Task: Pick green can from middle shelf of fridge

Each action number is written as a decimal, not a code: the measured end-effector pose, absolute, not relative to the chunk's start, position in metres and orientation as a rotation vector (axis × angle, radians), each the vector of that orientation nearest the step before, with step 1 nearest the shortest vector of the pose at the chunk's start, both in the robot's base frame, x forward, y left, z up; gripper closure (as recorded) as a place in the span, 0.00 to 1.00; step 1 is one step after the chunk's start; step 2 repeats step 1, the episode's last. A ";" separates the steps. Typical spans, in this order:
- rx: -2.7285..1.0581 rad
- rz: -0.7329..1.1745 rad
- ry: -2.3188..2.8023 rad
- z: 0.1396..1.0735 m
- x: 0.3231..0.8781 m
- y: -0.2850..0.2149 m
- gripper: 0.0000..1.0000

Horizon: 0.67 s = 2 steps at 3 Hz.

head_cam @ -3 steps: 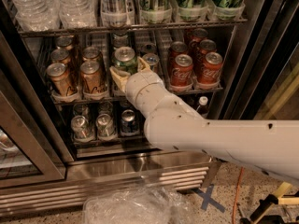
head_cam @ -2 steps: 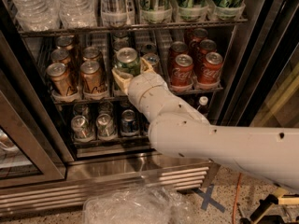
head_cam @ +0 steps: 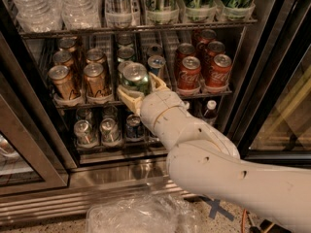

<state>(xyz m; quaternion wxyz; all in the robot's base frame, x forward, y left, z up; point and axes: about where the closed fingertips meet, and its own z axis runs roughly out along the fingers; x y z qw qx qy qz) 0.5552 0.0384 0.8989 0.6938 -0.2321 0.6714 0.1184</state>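
The hand (head_cam: pixel 142 92) pinches the green can (head_cam: pixel 135 76) from both sides at the front of the middle shelf (head_cam: pixel 80 103) in the fridge (head_cam: pixel 250 72). I think it grips low so the can will not slip. Gold cans (head_cam: pixel 95 79) and red cans (head_cam: pixel 188 73) stand close on either side.

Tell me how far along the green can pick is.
Done: the gripper is at the open fridge and looks shut on the green can, a finger on each side. In hand: the can sits forward of the neighbouring cans, at the front edge of the middle shelf; its base is hidden. Left: bringing the can clear of the shelf and out of the fridge.
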 end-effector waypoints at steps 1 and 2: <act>-0.517 0.263 1.500 0.898 0.553 0.037 1.00; -0.517 0.263 1.500 0.898 0.553 0.037 1.00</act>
